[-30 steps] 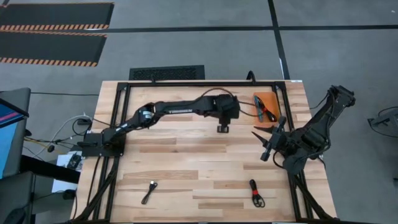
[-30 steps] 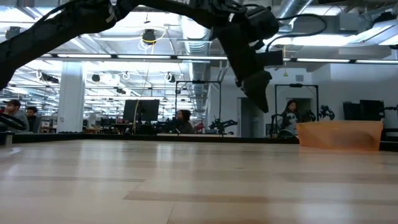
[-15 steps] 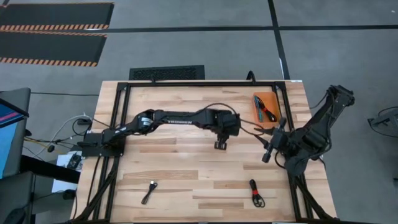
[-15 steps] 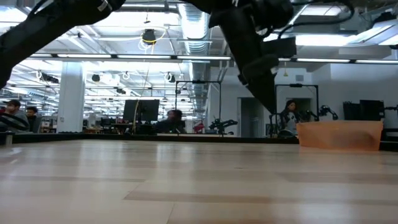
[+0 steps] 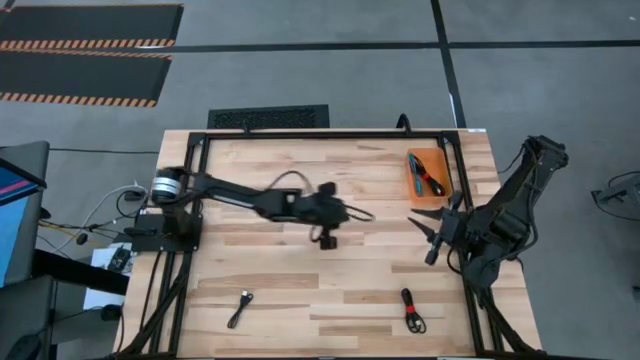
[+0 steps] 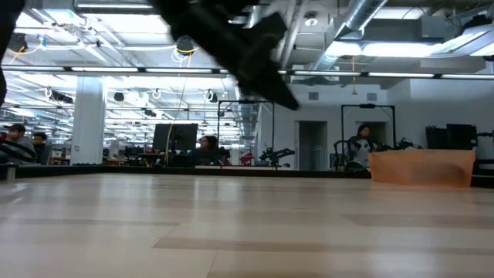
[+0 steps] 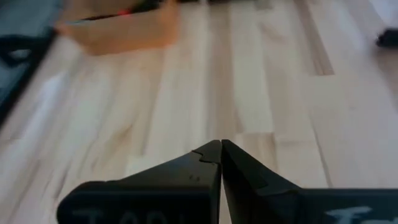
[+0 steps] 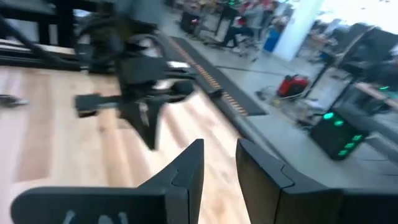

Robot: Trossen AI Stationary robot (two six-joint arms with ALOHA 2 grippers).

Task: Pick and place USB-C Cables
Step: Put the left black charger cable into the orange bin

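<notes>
In the high view the orange tray (image 5: pixel 428 176) sits at the table's far right and holds a teal cable (image 5: pixel 413 171) and a red-and-dark cable (image 5: pixel 433 181). A black-grey cable (image 5: pixel 240 308) lies flat near the near edge, left of centre. A black cable with red (image 5: pixel 411 310) lies near the near edge on the right. My left gripper (image 5: pixel 327 239) hovers shut over the table's middle, holding nothing; the left wrist view shows its tips (image 7: pixel 221 148) together. My right gripper (image 5: pixel 426 238) waits open at the right side, below the tray, its fingers (image 8: pixel 193 163) apart.
A black frame (image 5: pixel 320 134) runs along the table's far edge and down both sides. Bare wood spans the middle between the arms. In the low view the tray (image 6: pixel 421 167) stands at the far right, and people sit at benches in the room beyond.
My left arm has drawn back from beside the tray toward the table's left and near side. Its shut gripper now stands over the table's middle. The cables and the tray have stayed where they were.
</notes>
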